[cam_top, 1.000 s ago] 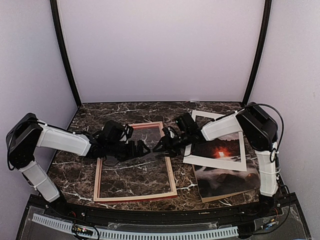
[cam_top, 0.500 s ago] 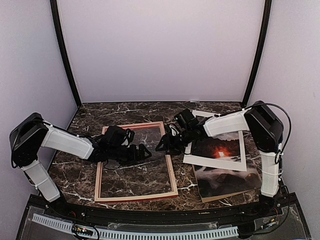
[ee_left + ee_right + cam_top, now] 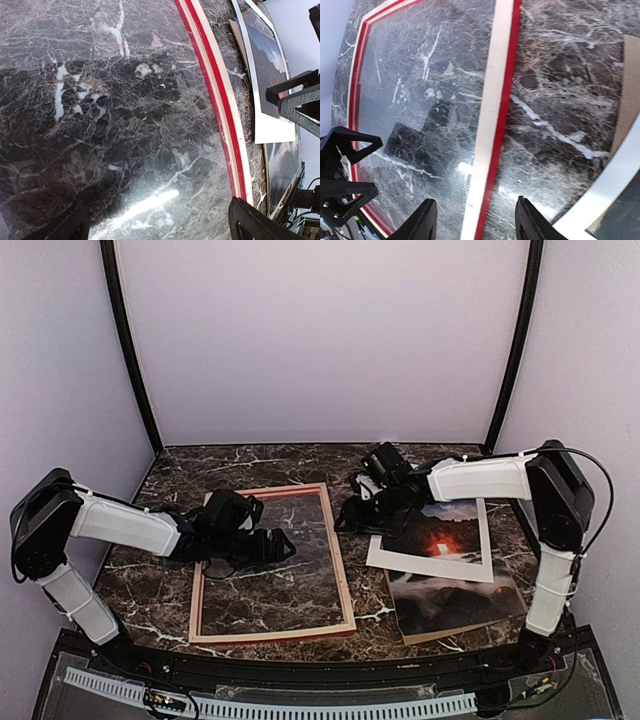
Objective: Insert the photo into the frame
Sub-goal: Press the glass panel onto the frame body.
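the task is judged to be at an early stage, with nothing yet placed. the frame is seen lying flat on the marble table, left of centre, its pale wood back turned up and a strip of red showing along the rail in both wrist views. its opening is filled only by a reflective glass pane. the photo is found well to the right of the frame, flat on the table, with the white mat laid over its upper part.

the left gripper is held over the glass, its fingers spread wide and nothing between them. the right gripper is poised by the frame's right rail, its fingers parted, with nothing pinched.

what is left: the photo must be freed from under the mat, carried across and laid into the frame.
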`<state>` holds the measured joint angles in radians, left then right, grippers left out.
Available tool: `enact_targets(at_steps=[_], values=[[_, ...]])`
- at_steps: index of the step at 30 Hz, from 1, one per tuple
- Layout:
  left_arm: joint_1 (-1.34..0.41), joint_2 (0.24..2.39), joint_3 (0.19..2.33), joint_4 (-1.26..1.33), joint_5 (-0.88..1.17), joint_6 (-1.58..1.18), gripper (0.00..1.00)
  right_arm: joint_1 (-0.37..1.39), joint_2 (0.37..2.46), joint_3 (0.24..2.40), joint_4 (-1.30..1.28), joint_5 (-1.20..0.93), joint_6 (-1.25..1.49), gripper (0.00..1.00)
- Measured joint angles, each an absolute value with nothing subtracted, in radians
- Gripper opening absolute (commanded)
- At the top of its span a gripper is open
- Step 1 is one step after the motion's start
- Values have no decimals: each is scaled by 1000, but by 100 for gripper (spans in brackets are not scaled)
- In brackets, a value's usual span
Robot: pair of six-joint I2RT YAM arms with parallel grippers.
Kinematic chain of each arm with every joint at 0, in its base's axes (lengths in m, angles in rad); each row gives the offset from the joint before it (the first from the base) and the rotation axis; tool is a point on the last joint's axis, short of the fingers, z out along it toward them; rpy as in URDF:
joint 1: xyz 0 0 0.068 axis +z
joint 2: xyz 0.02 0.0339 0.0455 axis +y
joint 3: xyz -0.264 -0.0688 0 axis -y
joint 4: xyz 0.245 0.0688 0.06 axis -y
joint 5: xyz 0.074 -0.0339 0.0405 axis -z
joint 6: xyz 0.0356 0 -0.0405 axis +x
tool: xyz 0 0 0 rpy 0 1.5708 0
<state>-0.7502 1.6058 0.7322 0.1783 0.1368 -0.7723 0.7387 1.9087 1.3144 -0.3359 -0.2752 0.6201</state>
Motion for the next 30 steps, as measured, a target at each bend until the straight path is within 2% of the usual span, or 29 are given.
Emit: enact_targets(at_steps=[5,9,16,22,24,26,30], values=[[-750,1536,796,31,57,-686,99,719,1809,1241,-386,-166,590,55],[-731,1498,921,-115,-26,-598,99,636,1712,1155,-418,-93,565,57],[-664,1465,1020,-274,-76,-471,99,409,1551,1002,-463,10,490,69],[-664,1465,1024,-247,31,-461,98,196,1463,918,-461,38,451,73],[-664,1475,1035,-224,84,-471,92,126,1462,900,-444,42,445,72],[-664,1511,1078,-214,138,-484,88,67,1473,889,-430,43,441,71],[-677,1626,1214,-191,222,-493,88,-16,1544,897,-381,40,431,68]])
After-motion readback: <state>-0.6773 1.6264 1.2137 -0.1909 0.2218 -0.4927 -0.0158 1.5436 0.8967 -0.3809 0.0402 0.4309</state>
